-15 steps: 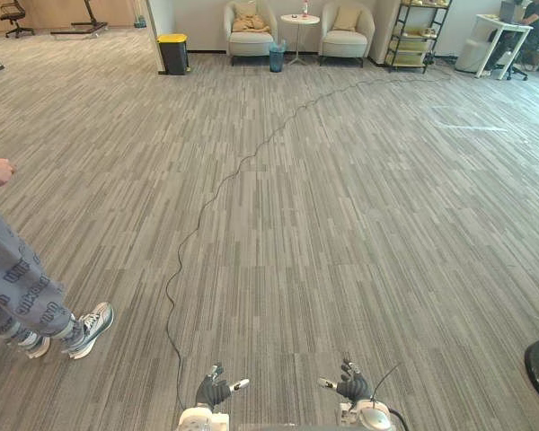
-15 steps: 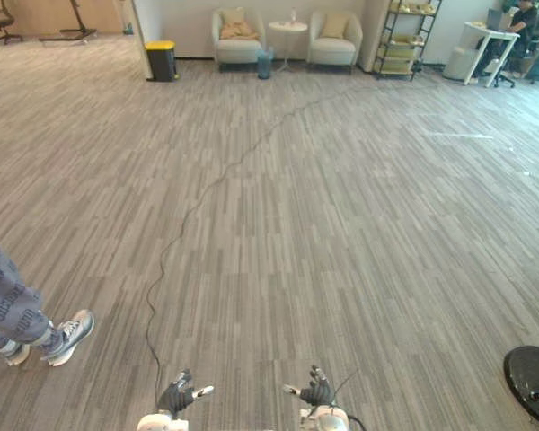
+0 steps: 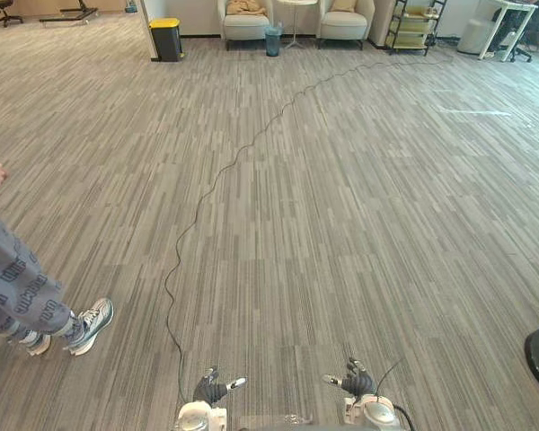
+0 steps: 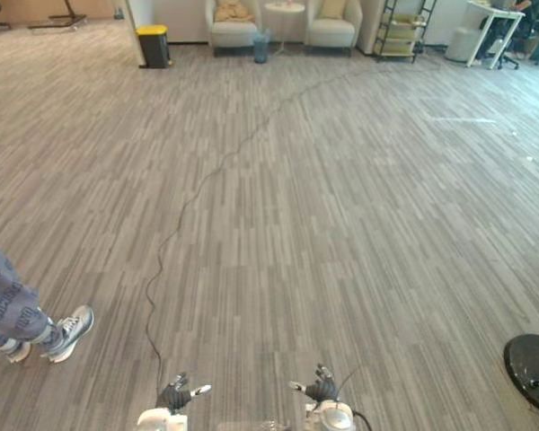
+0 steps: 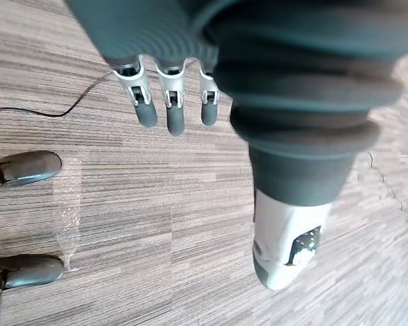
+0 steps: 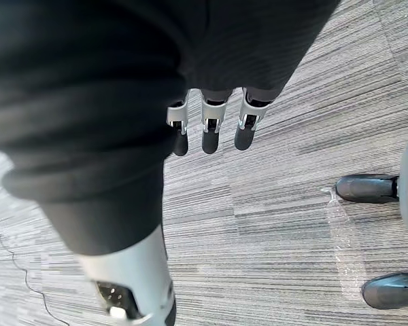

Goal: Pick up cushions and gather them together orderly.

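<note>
Left hand (image 3: 212,389) and right hand (image 3: 355,384) hang open and empty; crossing to the tan fabric cushions (image 3: 245,6) on far cream armchairs (image 3: 346,20) could clip the nearby person (image 3: 18,289).

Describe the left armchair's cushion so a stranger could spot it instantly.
At the far wall, the left armchair and right armchair flank a round table. The cushion lies in the left one. It is brownish and rumpled; the right one's cushion is paler and smooth.
</note>
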{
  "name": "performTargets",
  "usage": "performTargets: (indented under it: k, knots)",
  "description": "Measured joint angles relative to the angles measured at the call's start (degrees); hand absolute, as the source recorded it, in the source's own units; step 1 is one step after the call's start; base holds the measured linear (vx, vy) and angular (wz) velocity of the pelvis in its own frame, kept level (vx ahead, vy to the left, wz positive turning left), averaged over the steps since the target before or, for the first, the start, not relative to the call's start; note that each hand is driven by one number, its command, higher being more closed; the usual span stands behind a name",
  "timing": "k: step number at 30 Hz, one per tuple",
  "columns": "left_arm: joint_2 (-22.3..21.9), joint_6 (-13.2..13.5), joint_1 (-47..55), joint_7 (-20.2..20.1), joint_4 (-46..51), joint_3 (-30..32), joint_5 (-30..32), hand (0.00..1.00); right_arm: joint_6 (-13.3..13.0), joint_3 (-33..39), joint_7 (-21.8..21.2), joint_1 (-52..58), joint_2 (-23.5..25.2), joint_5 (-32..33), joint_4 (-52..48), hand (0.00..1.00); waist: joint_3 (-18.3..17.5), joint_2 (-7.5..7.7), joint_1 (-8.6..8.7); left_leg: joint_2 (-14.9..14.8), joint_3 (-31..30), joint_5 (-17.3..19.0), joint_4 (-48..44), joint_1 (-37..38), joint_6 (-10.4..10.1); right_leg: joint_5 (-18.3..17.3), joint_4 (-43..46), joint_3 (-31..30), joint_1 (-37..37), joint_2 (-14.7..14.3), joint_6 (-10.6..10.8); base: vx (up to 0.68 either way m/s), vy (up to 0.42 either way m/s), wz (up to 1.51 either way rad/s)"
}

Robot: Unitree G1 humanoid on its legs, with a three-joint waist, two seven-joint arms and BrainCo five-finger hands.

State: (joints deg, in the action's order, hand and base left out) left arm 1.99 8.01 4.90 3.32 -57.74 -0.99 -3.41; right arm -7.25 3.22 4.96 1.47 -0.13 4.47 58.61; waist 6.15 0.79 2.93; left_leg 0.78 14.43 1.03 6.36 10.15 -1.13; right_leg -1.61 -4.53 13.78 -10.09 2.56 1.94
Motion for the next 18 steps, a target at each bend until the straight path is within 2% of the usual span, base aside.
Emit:
performTargets:
  k: [18]
  knots:
    - [0.0, -1.0, -2.4, 0.3, -2.6, -0.1, 2.1, 0.0, 0.0, 2.3, 0.0, -0.4, -0.6, 0.1, 1.2, 0.0, 1.4, 0.5, -0.04, 0.1, -1.0, 0.1, 0.0, -0.2, 0.0, -0.5, 0.0, 1.0, -0.1, 0.1, 0.2, -0.01, -0.007, 0.02]
